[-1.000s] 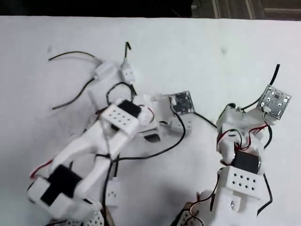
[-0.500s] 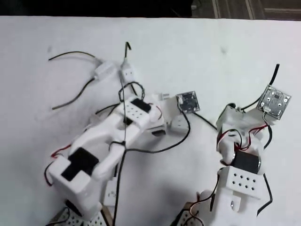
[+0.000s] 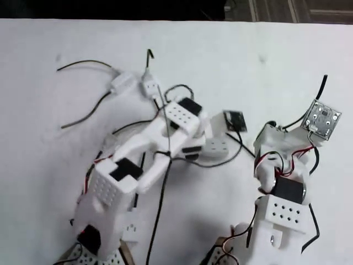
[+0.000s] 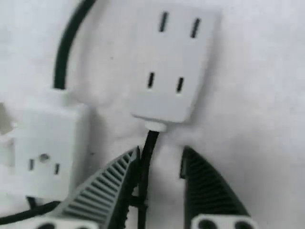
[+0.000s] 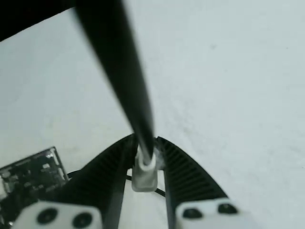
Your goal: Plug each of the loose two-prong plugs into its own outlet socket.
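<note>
Plainly, white table [image 3: 265,49] (outlet socket [image 4: 174,52] lying on it), dark floor [image 3: 110,10] beyond

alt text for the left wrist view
A flat white outlet block with two pairs of slots lies on the white table, its black cord running between the jaws of the open left gripper. A second white socket block sits beside it.

table [image 3: 287,49]: white, plain, spans left to right
floor [image 3: 276,10]: dark strip past far edge; striped boards far right
</note>
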Action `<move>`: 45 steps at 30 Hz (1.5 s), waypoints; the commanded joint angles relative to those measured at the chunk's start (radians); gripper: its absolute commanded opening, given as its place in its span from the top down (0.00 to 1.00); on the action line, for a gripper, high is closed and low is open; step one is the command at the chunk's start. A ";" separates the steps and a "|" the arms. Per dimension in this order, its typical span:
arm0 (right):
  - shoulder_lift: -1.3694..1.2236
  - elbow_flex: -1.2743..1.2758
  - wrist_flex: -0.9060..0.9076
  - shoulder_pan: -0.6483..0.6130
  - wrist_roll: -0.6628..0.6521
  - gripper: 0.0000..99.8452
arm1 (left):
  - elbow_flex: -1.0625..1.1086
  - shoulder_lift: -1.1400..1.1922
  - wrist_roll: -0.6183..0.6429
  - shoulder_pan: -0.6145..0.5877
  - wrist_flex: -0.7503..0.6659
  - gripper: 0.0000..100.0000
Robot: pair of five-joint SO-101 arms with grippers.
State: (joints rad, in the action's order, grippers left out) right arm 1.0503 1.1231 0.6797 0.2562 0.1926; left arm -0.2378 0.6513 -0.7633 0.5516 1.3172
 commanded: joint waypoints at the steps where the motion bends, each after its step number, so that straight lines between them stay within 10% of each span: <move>1: -0.002 -0.011 -0.019 0.007 0.005 0.98 | -0.040 0.005 -0.009 0.016 0.046 0.97; 12: -0.002 -0.011 -0.015 0.007 0.003 0.98 | 0.097 -0.073 0.173 -0.019 0.063 0.98; 30: -0.002 -0.011 0.050 -0.064 -0.037 0.98 | 1.056 -0.845 0.183 -0.142 -0.262 0.97; 38: -0.001 -0.043 0.162 -0.170 -0.092 0.98 | 1.091 -0.963 0.347 -0.159 -0.232 0.73; 45: -0.001 -0.224 0.453 -0.351 -0.084 0.98 | 1.111 -1.231 0.373 -0.317 -0.192 0.72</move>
State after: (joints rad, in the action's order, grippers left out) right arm 1.0503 0.9897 1.0510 -0.0169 0.1112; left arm 0.8654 -0.4396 -0.4043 0.3199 1.1147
